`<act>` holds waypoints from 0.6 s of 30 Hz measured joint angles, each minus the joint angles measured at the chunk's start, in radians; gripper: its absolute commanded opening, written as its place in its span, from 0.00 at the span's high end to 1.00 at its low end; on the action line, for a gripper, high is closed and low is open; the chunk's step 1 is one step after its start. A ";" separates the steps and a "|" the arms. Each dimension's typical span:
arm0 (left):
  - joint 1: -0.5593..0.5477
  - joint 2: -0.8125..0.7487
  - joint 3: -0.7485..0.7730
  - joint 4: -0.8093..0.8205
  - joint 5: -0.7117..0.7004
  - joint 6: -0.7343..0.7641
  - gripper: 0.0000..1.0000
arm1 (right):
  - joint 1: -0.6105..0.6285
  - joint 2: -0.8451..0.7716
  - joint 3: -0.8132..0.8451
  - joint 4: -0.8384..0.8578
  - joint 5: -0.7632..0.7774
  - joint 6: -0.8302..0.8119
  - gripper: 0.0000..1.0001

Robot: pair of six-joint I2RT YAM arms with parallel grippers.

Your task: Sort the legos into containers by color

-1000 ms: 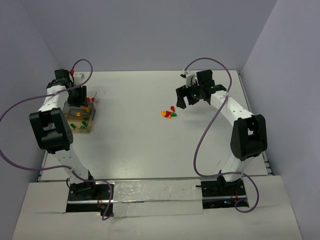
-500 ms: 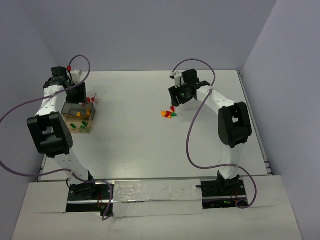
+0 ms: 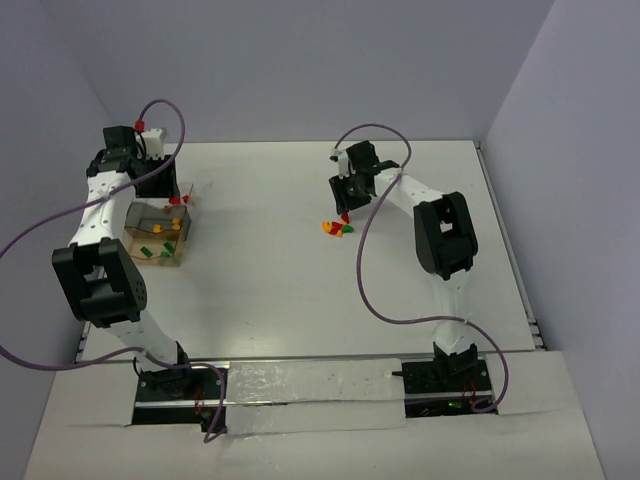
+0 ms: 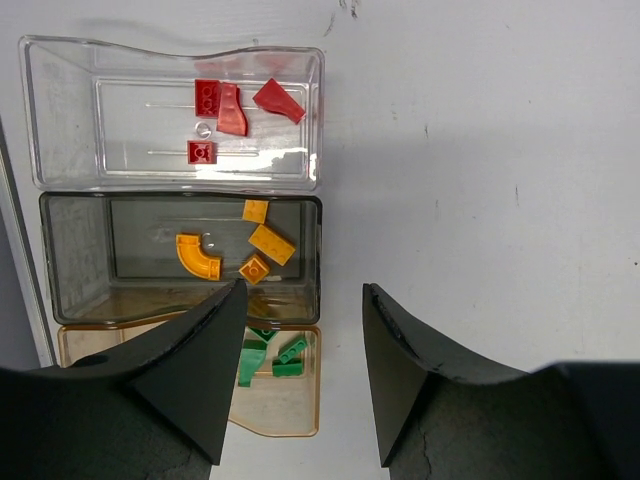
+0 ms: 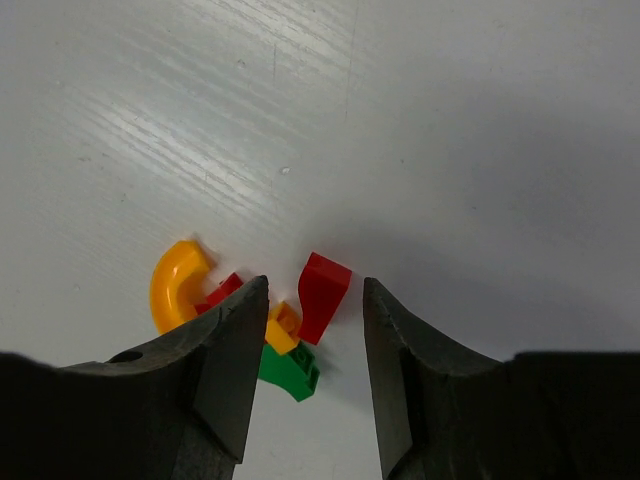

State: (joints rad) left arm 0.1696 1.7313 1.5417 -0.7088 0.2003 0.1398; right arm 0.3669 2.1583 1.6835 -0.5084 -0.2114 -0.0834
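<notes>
A small pile of legos [image 3: 337, 227] lies mid-table. In the right wrist view it holds a curved red brick [image 5: 322, 293], an orange arch [image 5: 173, 283], a small orange brick [image 5: 281, 328], a green brick [image 5: 290, 370] and a red one [image 5: 222, 291]. My right gripper [image 5: 315, 300] is open and empty, its jaws straddling the curved red brick just above the table. The containers [image 3: 158, 232] stand at the left; the left wrist view shows red bricks in the clear tray [image 4: 60, 110], orange ones in the dark tray [image 4: 70, 240] and green ones in the tan tray [image 4: 285, 400]. My left gripper [image 4: 303, 295] is open and empty above their right edge.
The white table [image 3: 300, 290] is walled by grey panels at the back and sides. Purple cables loop from both arms. The arm bases stand on a taped strip [image 3: 310, 385] at the near edge.
My right gripper has swung left and lowered over the lego pile. My left gripper has risen, staying above the trays.
</notes>
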 measured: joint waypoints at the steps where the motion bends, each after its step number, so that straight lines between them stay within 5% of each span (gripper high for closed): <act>1: 0.000 0.000 -0.003 0.001 0.001 -0.001 0.41 | 0.002 0.013 0.009 -0.007 0.003 0.004 0.50; 8: 0.000 0.000 -0.012 0.002 0.004 -0.003 0.41 | 0.014 0.068 0.064 -0.064 0.036 0.012 0.48; 18: 0.000 -0.010 -0.021 0.006 0.006 -0.005 0.41 | 0.031 0.081 0.090 -0.116 0.078 0.012 0.74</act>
State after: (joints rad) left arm 0.1696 1.7209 1.5208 -0.7026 0.2061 0.1351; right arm 0.3983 2.2392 1.7734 -0.6244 -0.1336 -0.0714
